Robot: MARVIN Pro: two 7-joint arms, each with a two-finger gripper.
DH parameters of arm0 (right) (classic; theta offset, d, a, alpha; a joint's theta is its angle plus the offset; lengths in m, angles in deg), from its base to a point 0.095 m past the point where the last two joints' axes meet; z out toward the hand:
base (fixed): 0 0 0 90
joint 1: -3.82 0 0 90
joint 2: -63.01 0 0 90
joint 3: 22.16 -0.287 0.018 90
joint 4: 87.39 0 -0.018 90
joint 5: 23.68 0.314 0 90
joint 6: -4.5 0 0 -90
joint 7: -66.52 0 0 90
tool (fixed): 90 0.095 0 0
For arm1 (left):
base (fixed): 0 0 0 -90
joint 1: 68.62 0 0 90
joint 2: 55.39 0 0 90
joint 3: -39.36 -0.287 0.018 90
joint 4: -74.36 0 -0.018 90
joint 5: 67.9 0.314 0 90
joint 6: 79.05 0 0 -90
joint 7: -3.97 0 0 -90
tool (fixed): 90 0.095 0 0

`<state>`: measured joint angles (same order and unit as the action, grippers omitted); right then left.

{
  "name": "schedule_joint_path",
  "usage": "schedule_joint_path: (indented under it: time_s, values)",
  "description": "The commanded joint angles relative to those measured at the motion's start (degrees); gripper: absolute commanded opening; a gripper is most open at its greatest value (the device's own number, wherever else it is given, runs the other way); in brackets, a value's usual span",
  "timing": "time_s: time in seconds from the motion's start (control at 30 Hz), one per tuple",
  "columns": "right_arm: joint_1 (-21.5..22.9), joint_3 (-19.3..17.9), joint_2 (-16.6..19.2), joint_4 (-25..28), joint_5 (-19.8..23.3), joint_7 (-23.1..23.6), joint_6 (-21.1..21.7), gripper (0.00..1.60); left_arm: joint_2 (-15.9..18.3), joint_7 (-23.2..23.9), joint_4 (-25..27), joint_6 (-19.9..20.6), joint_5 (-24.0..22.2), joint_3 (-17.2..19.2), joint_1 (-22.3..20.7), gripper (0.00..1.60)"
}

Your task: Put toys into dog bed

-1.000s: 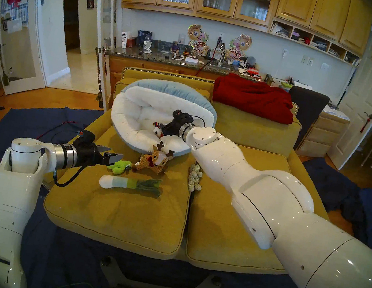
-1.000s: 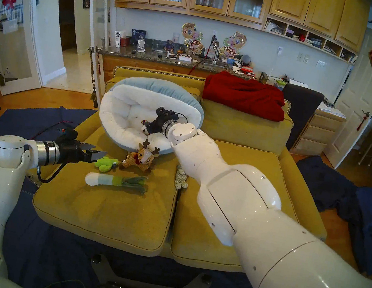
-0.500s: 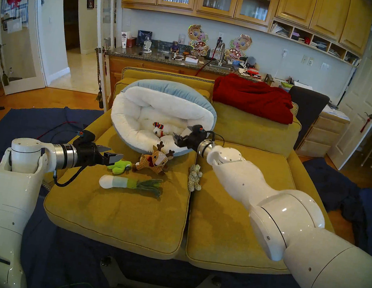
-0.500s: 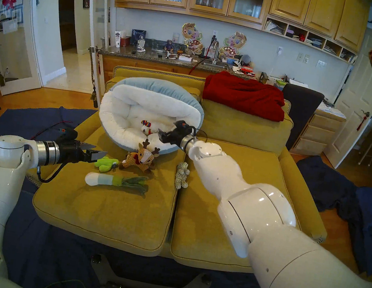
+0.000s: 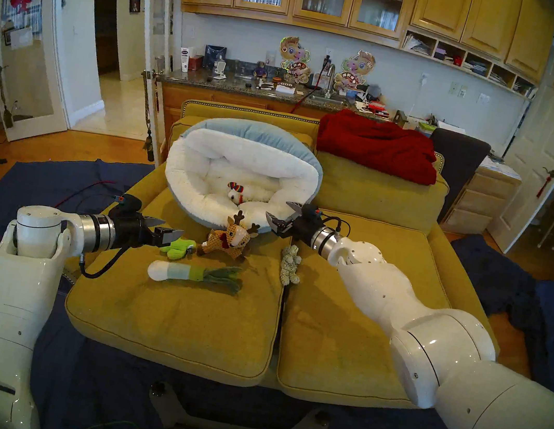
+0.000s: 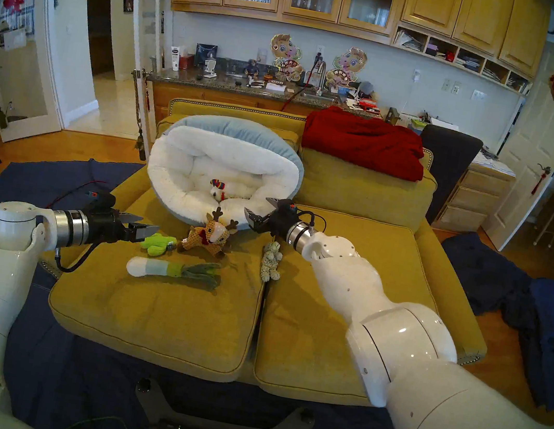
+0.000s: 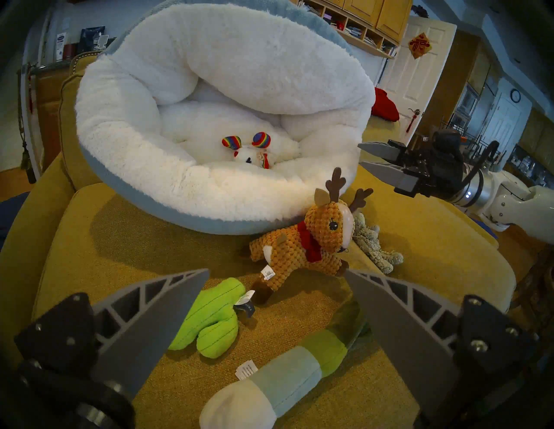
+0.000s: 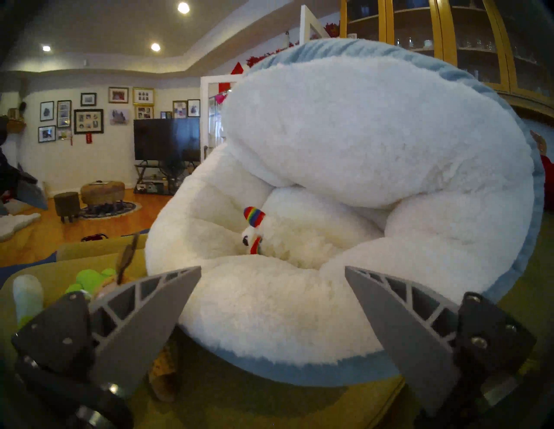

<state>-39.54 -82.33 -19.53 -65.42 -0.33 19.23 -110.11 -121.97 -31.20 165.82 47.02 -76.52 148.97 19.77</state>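
The dog bed leans on the yellow sofa's back left, and a white fluffy toy with rainbow ears lies inside it. In front of the bed lie a brown reindeer, a lime-green cactus, a white-green leek and a grey-beige plush. My left gripper hovers open just left of the cactus, holding nothing. My right gripper is open and empty at the bed's right front rim, above the grey plush.
A red blanket drapes over the sofa back on the right. The yellow seat cushions run out to a front edge near me. Dark blue cloth covers the floor around the sofa. A cluttered counter stands behind.
My right gripper has drawn back out of the dog bed, to the right and toward me, leaving the white toy inside. The left arm has not moved.
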Motion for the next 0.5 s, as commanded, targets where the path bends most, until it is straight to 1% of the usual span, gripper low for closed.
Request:
schedule_joint_path:
  time_s: [0.0,0.27,0.47]
  values:
    - [-1.97,-1.79,3.77,4.43,2.07,4.15,-1.81,1.6,0.23,0.12,1.15,-0.25,-0.32,0.18,-1.36,1.6]
    - [-5.71,-2.76,6.24,7.8,3.16,7.71,-1.41,1.6,0.23,0.13,1.16,-0.26,-0.32,0.18,-1.38,1.6]
    - [-7.94,-2.97,7.19,11.15,3.41,8.99,-0.88,1.6,0.23,0.13,1.18,-0.26,-0.33,0.18,-1.4,1.6]
